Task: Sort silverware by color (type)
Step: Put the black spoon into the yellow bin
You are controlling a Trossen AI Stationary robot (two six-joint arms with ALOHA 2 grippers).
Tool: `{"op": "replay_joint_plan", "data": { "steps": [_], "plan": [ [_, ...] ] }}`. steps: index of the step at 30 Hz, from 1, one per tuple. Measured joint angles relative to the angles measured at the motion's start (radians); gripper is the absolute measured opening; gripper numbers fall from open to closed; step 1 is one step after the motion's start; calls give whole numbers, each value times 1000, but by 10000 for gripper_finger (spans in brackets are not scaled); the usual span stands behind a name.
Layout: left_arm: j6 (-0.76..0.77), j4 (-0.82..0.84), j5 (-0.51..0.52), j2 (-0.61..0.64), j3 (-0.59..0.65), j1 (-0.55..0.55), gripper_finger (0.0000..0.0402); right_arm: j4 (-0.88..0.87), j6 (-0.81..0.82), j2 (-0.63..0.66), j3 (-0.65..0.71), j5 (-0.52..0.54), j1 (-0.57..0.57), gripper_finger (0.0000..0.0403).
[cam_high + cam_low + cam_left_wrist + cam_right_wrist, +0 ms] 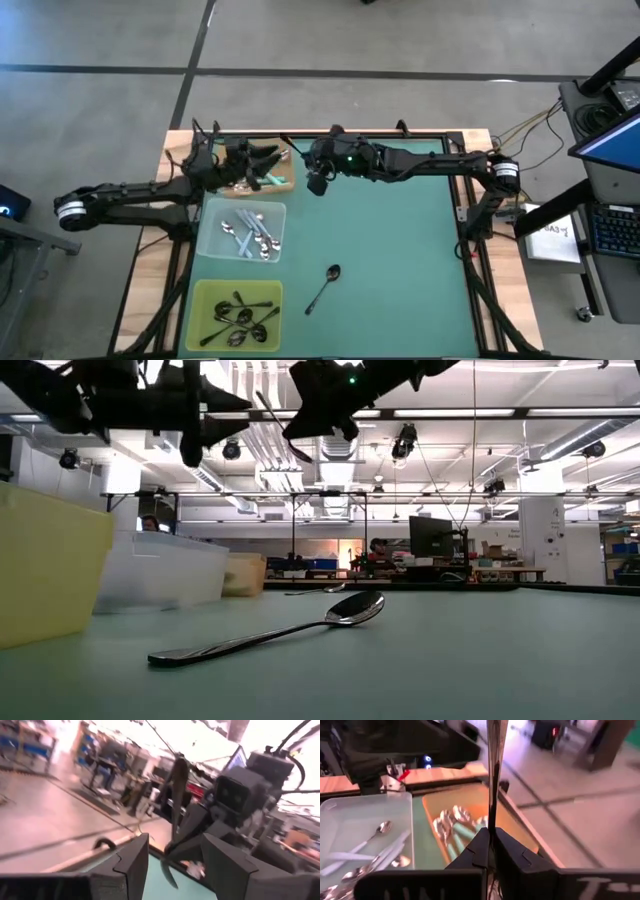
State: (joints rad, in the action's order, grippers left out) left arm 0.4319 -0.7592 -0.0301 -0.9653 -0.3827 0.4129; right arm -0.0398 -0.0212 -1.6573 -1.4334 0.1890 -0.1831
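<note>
My right gripper [312, 162] hangs high over the far part of the green mat, shut on a dark spoon [492, 780]. My left gripper [172, 870] faces it from the left, above the brown tray [283, 185], open, with the spoon just beyond its fingertips. Two other spoons lie flat on the mat. Teal-handled spoons [457, 832] lie in the brown tray, pale-handled ones in the clear tray [212, 240], and black ones in the yellow-green tray [200, 300]. My right gripper pinches the spoon's thin shaft [491, 822] between its two fingers, which lie across it. The spoon is held at a slant and is lifted clear of everything. One end [179, 775] rises above the fingers and the other pokes out below them [167, 875].
The three trays stand in a column along the mat's left side, from far to near. The middle and right of the mat [400, 260] hold only two loose spoons. A black frame rail [400, 135] borders the far edge.
</note>
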Motion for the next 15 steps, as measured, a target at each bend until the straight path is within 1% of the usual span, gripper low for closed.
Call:
{"op": "replay_joint_plan", "data": {
  "steps": [3, 8, 15],
  "plan": [
    [-44, 19, 41, 0, -37, 0, 165, 36, -79, 0, 0, -1, 3, 9],
    [-83, 27, 45, 0, -69, 0, 165, 39, -106, 0, 0, -5, 2, 9],
    [-82, 45, 46, 0, -77, 0, 165, 49, -147, 0, 0, -6, 9, 9]
  ]
}}
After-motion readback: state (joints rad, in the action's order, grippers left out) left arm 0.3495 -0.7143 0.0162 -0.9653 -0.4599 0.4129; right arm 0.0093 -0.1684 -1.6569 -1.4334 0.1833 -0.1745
